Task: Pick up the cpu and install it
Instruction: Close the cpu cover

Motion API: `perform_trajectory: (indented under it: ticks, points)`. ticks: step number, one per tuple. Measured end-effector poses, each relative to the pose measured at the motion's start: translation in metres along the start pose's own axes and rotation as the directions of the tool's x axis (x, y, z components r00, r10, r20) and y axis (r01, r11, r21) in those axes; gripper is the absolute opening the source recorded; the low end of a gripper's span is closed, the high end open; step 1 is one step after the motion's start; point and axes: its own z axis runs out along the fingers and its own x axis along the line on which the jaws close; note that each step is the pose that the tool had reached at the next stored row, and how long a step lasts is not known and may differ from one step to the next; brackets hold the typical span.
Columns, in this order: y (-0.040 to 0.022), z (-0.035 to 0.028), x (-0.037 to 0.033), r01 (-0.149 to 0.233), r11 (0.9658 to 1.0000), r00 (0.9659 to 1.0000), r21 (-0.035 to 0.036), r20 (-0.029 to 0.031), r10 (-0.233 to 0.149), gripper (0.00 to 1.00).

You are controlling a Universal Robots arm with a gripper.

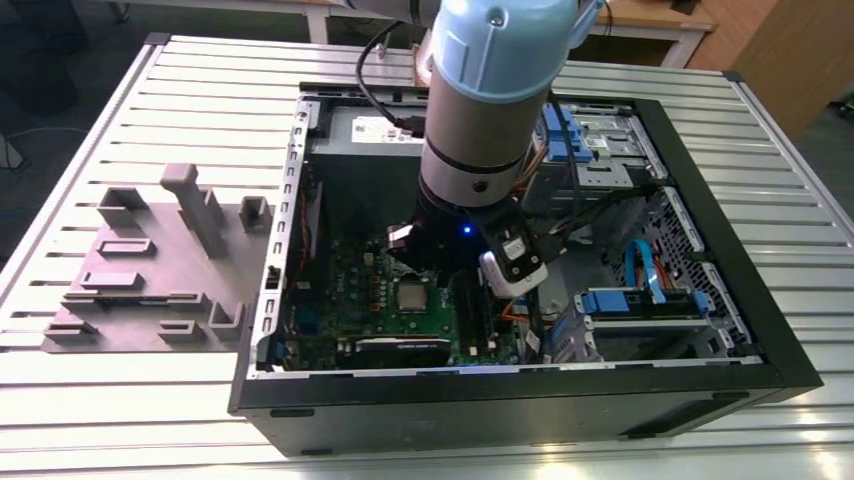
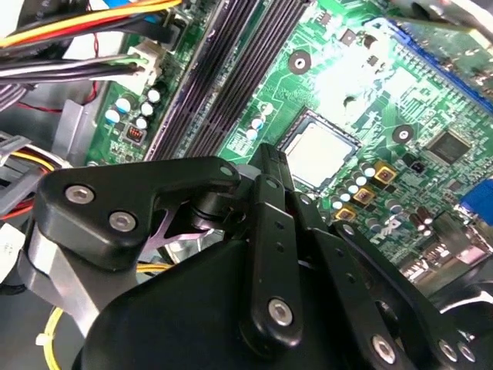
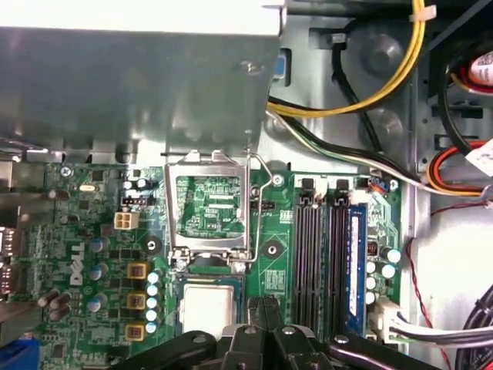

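Cpu (image 3: 206, 307) sits in its socket on the green motherboard (image 3: 92, 231), with the metal frame (image 3: 172, 208) flipped open above it. Gripper (image 3: 265, 304) is just beside the cpu, fingers (image 3: 273, 312) pressed together.

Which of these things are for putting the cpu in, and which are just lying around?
For the job: cpu, lying on the green motherboard; open socket frame beside it; gripper, close by the cpu.
Just lying about: grey block on the table; memory stick; yellow cable.
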Motion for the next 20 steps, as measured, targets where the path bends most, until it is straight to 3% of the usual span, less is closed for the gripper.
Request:
perform_trajectory:
  ticks: [6, 12, 16, 20]
  points:
    - [0.0003, 0.0006, 0.0, 0.063, 0.998, 0.998, 0.0001, -0.0031, -0.063, 0.1]
    - [0.0002, 0.001, -0.0001, 0.148, 0.9891, 0.989, -0.0003, -0.0062, -0.148, 0.1]
    - [0.0018, 0.0014, -0.0018, 0.16, 0.9871, 0.9871, -0.0007, -0.0066, -0.16, 0.1]
    - [0.0075, 0.0022, -0.0039, 0.161, 0.9869, 0.9869, -0.0006, -0.0067, -0.161, 0.1]
